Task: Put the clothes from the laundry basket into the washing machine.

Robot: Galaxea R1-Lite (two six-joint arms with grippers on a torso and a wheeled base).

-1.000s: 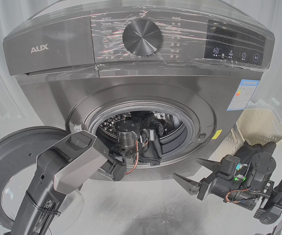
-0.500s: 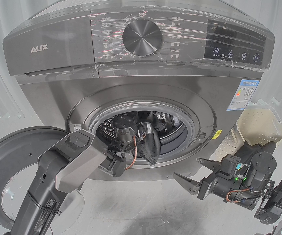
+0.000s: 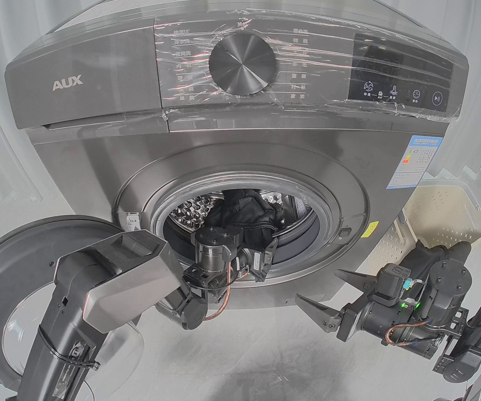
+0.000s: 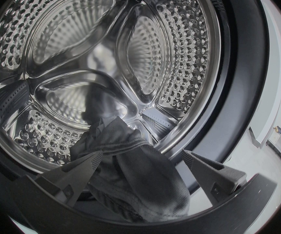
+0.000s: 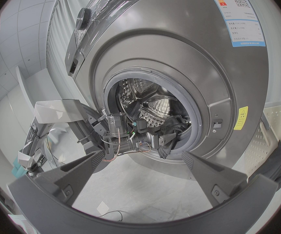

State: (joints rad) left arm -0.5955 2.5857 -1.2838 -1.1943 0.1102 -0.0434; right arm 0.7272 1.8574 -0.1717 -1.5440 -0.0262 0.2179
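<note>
Left arm [image 3: 112,285]: reaches forward from the low left, forearm angled upward, wrist bent toward the right.
Left gripper [image 4: 140,158]: fingers spread wide apart, clamping nothing.
Right arm [image 3: 446,291]: low on the right side, folded, wrist turned leftward.
Right gripper [image 3: 316,286]: fingers parted wide, tips pointing left, holding nothing.

Energy label [image 3: 414,161] and yellow sticker [image 3: 369,229] (print unreadable) on washing machine [image 3: 112,157]
</note>
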